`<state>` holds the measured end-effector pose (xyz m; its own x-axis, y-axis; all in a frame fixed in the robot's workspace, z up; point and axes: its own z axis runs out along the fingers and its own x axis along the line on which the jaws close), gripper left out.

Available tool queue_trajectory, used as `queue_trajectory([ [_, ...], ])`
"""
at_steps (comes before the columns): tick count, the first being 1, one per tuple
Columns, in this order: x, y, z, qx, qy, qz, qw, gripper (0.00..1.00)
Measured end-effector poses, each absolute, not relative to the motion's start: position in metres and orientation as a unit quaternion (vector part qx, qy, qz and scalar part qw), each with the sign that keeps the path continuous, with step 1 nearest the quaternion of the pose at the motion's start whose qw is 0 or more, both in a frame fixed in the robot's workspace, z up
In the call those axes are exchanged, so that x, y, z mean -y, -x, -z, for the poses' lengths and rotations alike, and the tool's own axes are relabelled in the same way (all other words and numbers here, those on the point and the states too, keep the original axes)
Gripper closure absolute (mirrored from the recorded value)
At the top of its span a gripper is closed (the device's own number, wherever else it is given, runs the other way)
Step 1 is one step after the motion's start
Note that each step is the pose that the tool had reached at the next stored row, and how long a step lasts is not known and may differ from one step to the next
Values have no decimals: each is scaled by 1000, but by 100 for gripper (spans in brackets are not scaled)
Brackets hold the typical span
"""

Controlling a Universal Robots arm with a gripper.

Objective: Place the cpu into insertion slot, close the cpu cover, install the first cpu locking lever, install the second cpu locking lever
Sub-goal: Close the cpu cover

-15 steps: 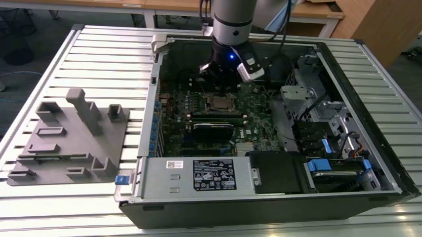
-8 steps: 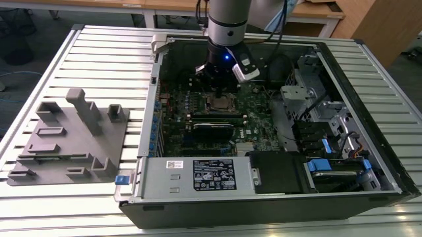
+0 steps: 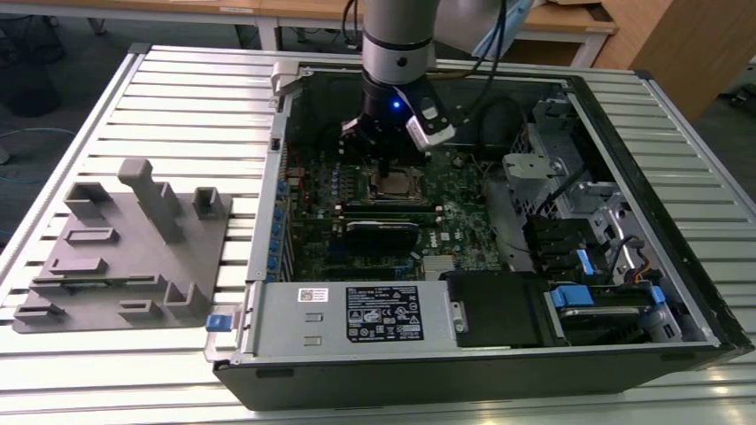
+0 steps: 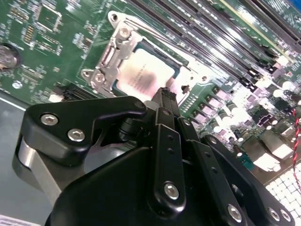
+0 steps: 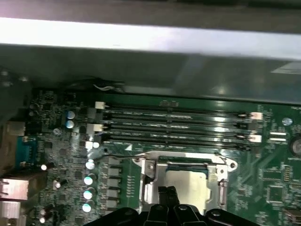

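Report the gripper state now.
Gripper: shut, nothing seen between its fingers, tips by the edge of the cpu cover.

Light glares hard off the cpu (image 4: 146, 75) under me; beyond the memory slots (image 5: 174, 125) the case wall (image 5: 141, 36) blazes white.

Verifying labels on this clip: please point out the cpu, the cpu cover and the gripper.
cpu (image 4: 146, 75): second wrist view, centre of its silver top.
cpu cover (image 4: 111, 56): second wrist view, silvery frame bar beside the cpu.
gripper (image 4: 164, 95): second wrist view, its black tip.
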<state>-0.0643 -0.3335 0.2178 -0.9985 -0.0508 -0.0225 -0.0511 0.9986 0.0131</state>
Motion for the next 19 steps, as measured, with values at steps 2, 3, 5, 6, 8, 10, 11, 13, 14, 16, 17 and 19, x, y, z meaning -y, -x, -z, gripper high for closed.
queue_trajectory([
  [2, 334, 67, -217, -1000, 26, -6, 11, 90],
  [3, 334, 68, -216, -1000, 26, -6, 11, 90],
  [5, 333, 69, -215, -1000, 25, -5, 11, 90],
  [6, 333, 70, -215, -1000, 25, -5, 11, 90],
  [8, 334, 70, -214, -1000, 26, -5, 11, 90],
  [10, 334, 70, -213, -1000, 26, -5, 11, 90],
  [11, 334, 70, -213, -1000, 26, -5, 11, 90],
  [13, 334, 70, -213, -1000, 26, -5, 11, 90],
  [14, 334, 70, -213, -1000, 25, -5, 11, 90],
  [16, 335, 70, -213, -1000, 25, -5, 11, 90],
  [17, 335, 70, -213, -1000, 25, -5, 11, 90],
  [19, 335, 70, -212, -1000, 25, -5, 11, 90],
])
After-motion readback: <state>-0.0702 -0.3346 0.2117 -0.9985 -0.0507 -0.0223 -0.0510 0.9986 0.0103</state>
